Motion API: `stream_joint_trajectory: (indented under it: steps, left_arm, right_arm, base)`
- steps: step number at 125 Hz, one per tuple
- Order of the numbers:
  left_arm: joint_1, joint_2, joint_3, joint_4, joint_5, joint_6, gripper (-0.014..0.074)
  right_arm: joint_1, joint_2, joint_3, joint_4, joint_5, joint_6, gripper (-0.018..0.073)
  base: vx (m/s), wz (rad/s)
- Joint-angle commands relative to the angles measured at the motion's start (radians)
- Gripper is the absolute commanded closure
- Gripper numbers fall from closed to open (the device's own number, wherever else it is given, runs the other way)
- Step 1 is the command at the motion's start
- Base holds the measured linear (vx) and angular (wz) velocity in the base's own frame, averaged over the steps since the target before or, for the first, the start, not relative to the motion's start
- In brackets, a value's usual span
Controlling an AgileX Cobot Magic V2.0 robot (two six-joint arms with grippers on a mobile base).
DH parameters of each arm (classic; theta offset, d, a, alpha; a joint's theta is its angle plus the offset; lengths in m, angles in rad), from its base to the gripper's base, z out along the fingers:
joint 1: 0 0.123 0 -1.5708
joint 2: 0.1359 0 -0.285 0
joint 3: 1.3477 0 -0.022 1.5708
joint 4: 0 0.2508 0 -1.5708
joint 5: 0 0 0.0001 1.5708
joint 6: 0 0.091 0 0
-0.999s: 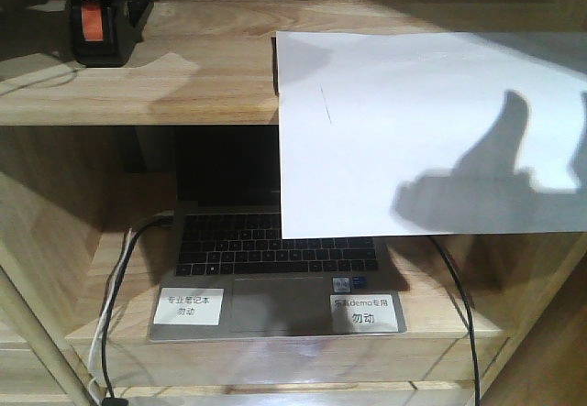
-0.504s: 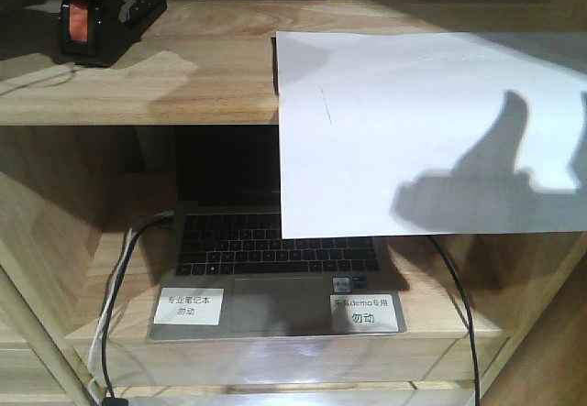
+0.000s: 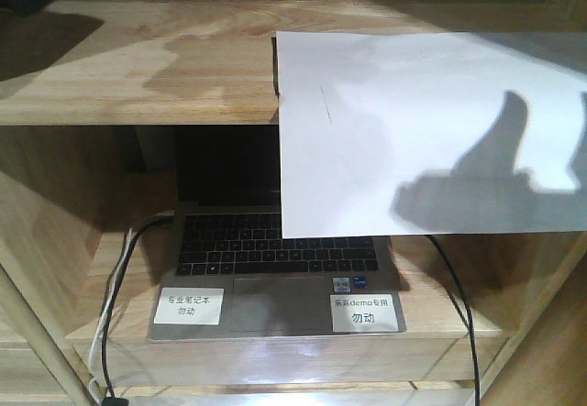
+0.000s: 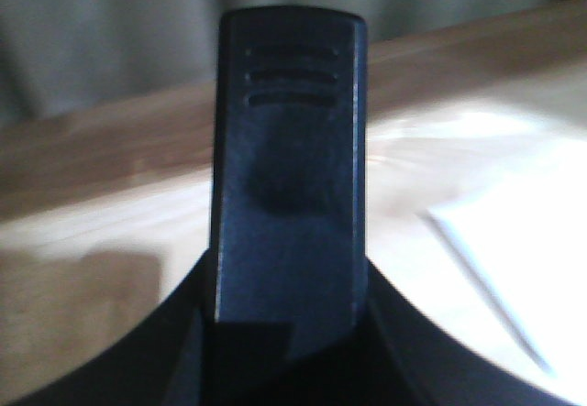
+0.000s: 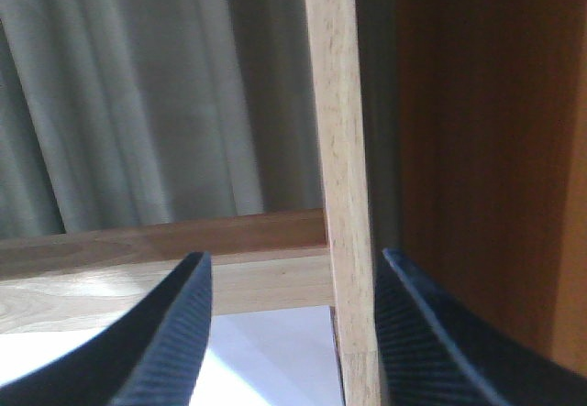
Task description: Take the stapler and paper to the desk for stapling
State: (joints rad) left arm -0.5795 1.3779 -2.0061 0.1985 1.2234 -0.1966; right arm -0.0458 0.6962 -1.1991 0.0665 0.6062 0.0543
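The black stapler (image 4: 289,168) stands end-on in the left wrist view, and my left gripper (image 4: 289,319) is shut on its lower part, a dark finger on each side. It is almost gone from the front view. The white paper (image 3: 422,131) lies on the upper shelf (image 3: 165,67) with its near half hanging over the edge. A corner of the paper (image 4: 523,241) shows to the right of the stapler. My right gripper (image 5: 293,259) is open above the paper (image 5: 275,360), close to a wooden post (image 5: 339,149). The desk is out of view.
An open laptop (image 3: 275,268) with two white labels sits on the lower shelf, partly behind the hanging sheet. Cables (image 3: 115,278) run down at its left and a black one (image 3: 459,305) at its right. A dark brown panel (image 5: 486,149) stands right of the post.
The stapler, in my left gripper at the shelf's top left corner, has moved up and left and is almost out of the front view. The paper has not moved.
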Motion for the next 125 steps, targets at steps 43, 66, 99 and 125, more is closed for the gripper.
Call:
stream_joint_trajectory:
  steps: [43,66,99,125]
  left_arm:
    - [-0.020,-0.469,0.571,-0.146,-0.392,0.123,0.0603]
    - [-0.020,-0.698,0.823,-0.255,-0.470,0.230,0.0603]
    - [-0.020,-0.986,1.051,-0.325,-0.500,0.250,0.0603]
    - [-0.020,-1.162,1.133,-0.348,-0.469,0.248,0.0603]
  right_arm:
    - [-0.004,0.005,-0.025,0.001,-0.074,-0.008,0.0181]
    - [-0.004,0.005,-0.025,0.001,-0.074,-0.008,0.0181]
    - [-0.004,0.005,-0.025,0.001,-0.074,-0.008,0.0181]
    - [-0.004,0.005,-0.025,0.001,-0.074,-0.008,0.0181]
  base:
    - [0.00,0.00]
    - [0.00,0.00]
    - [0.00,0.00]
    - [0.00,0.00]
